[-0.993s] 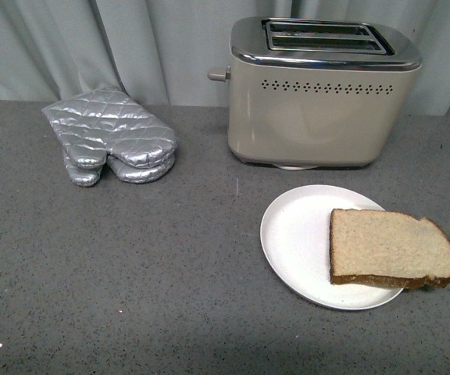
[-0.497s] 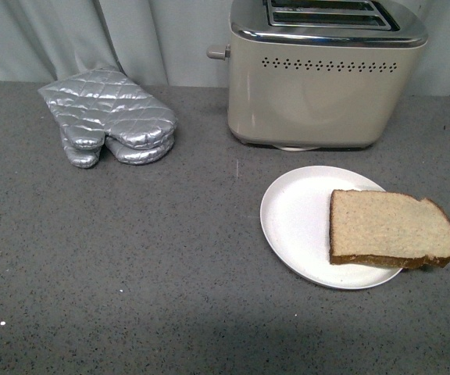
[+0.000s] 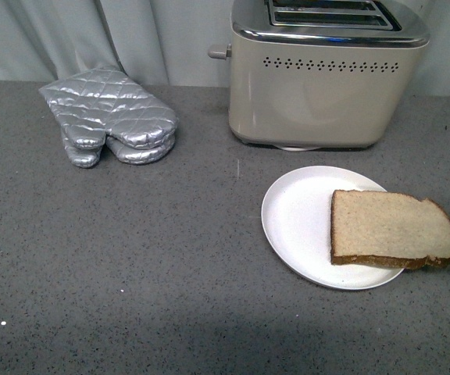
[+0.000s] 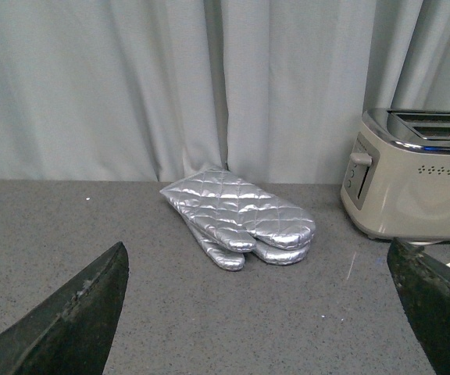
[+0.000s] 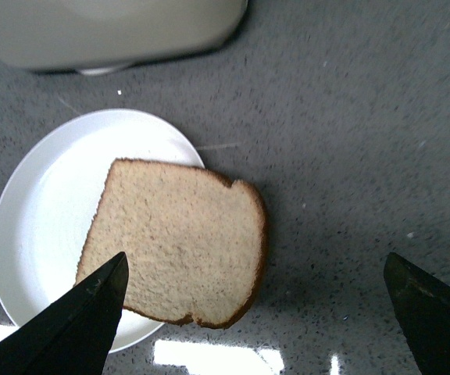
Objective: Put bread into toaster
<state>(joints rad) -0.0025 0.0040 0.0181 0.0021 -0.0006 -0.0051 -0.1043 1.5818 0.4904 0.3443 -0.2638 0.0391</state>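
Note:
The bread [image 3: 389, 230], a tan slice with a dark crust, lies flat on a white plate [image 3: 295, 219], overhanging the plate's right rim. The beige toaster [image 3: 326, 86] with its chrome top stands behind the plate, lever knob on its left side. In the right wrist view my right gripper [image 5: 260, 312] is open above the counter, with the bread [image 5: 178, 242] partly between its fingers, and the toaster's base [image 5: 108, 31] beyond the plate [image 5: 45, 203]. In the left wrist view my left gripper [image 4: 260, 312] is open and empty, low over the counter, facing the oven mitts. Neither gripper shows clearly in the front view.
A pair of silver quilted oven mitts [image 3: 108, 125] lies at the back left of the grey speckled counter, also in the left wrist view [image 4: 237, 215]. A grey curtain [image 3: 131, 39] hangs behind the counter.
The front view has tilted down a little, so the toaster, mitts and plate sit higher in frame. The bread and plate have not moved on the counter.

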